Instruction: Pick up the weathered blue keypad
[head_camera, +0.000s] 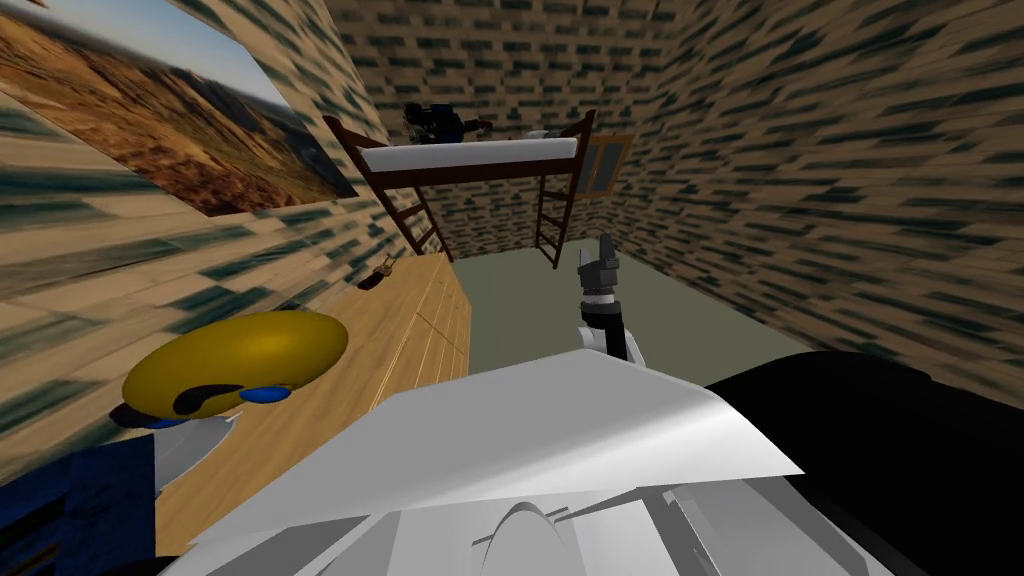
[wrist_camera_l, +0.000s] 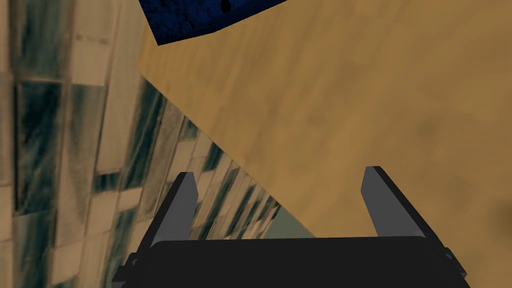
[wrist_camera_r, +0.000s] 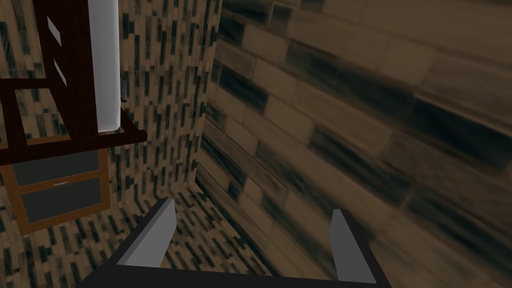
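The weathered blue keypad (head_camera: 70, 510) is a dark blue, mottled slab at the near left end of a long wooden top (head_camera: 400, 330). Its corner (wrist_camera_l: 200, 17) also appears in the left wrist view, well beyond the fingertips and apart from them. My left gripper (wrist_camera_l: 280, 172) is open with nothing between its fingers. It hangs over the edge of the wooden top (wrist_camera_l: 350, 100), one finger over the wood and the other over the brick wall side. My right gripper (head_camera: 600, 262) is raised over the floor, and in the right wrist view the right gripper (wrist_camera_r: 252, 212) stands open and empty.
A yellow rounded object (head_camera: 235, 360) with blue spots rests on the wooden top just beyond the keypad. A small dark item (head_camera: 375, 278) lies at the top's far end. A bunk bed (head_camera: 470, 155) stands at the back wall, with green floor (head_camera: 540, 310) before it.
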